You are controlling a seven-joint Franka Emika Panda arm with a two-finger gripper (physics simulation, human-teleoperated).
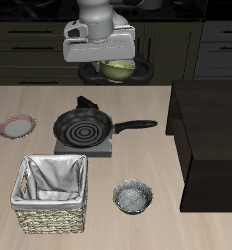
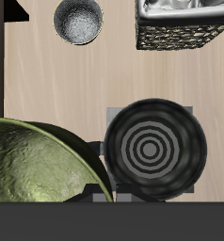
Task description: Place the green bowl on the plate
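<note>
The green bowl [image 1: 118, 70] hangs high above the table's back part, held by my gripper [image 1: 113, 61], which is shut on its rim. In the wrist view the bowl [image 2: 34, 165] fills much of the frame, its pale yellowish-green patterned inside facing the camera; my fingertips show at its rim there. The plate [image 1: 17, 126], small with a reddish-pink rim and pale centre, lies flat on the table near its side edge, well away from the gripper and lower. The plate is out of the wrist view.
A black frying pan [image 1: 84, 128] with spiral rings sits on a grey square mat below the gripper; it also shows in the wrist view [image 2: 153, 149]. A wicker basket [image 1: 53, 192] with white lining and a grey speckled bowl [image 1: 134, 196] stand near the front. A dark cabinet [image 1: 211, 137] stands beside.
</note>
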